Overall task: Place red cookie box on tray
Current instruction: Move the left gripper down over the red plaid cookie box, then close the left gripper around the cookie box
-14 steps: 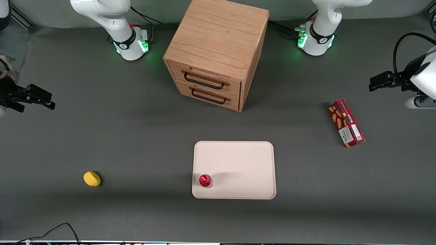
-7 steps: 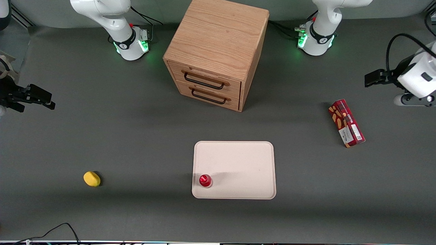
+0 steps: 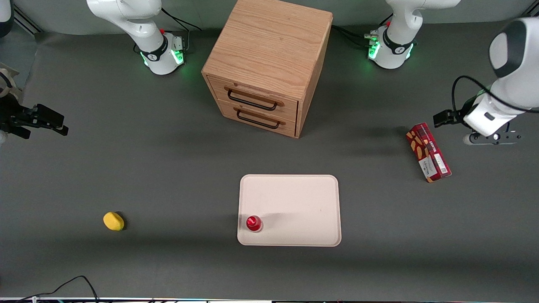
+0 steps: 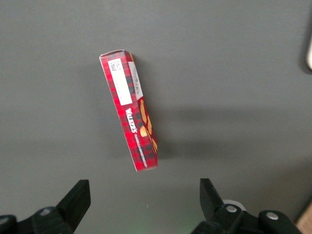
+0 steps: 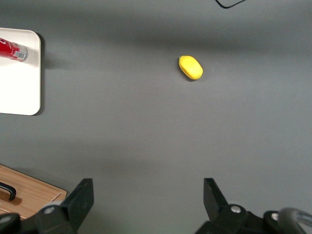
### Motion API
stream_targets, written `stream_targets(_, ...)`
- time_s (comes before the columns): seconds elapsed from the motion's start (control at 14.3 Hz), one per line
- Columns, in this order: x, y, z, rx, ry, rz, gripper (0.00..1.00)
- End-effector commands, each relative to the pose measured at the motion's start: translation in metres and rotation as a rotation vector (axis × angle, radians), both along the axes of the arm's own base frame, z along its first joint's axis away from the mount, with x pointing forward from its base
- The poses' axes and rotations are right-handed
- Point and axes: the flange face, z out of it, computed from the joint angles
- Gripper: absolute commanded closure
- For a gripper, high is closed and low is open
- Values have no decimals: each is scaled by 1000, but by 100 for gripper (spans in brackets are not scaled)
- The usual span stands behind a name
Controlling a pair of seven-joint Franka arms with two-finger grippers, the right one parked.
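Your gripper (image 4: 144,204) hangs wide open, holding nothing, above the table with the red cookie box (image 4: 130,110) lying flat just ahead of its fingertips, well apart from the tray (image 3: 289,189); descend misaligned with the angled carton and a finger may shove it aside.

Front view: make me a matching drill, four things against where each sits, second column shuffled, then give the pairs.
1. red cookie box
2. red-capped bottle
3. yellow object
4. gripper

A. standing on the tray
B. on the table toward the parked arm's end
C. in the air near the box, fingers open
D. flat on the table toward the working arm's end

Pairs: 1-D, 2-A, 3-B, 4-C
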Motion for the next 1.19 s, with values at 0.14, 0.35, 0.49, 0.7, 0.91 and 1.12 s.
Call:
stream_targets(0.14,3,15,-64,35,-32,137,0)
stream_targets(0.35,-2,24,-110,34,-84,162,0)
stream_targets(0.49,-1,26,-137,41,-89,164,0)
stream_targets(0.7,5,29,-158,43,-113,175,0)
stream_targets(0.91,9,29,-176,39,-137,190,0)
stream_targets(1.12,10,34,-189,42,-149,201,5)
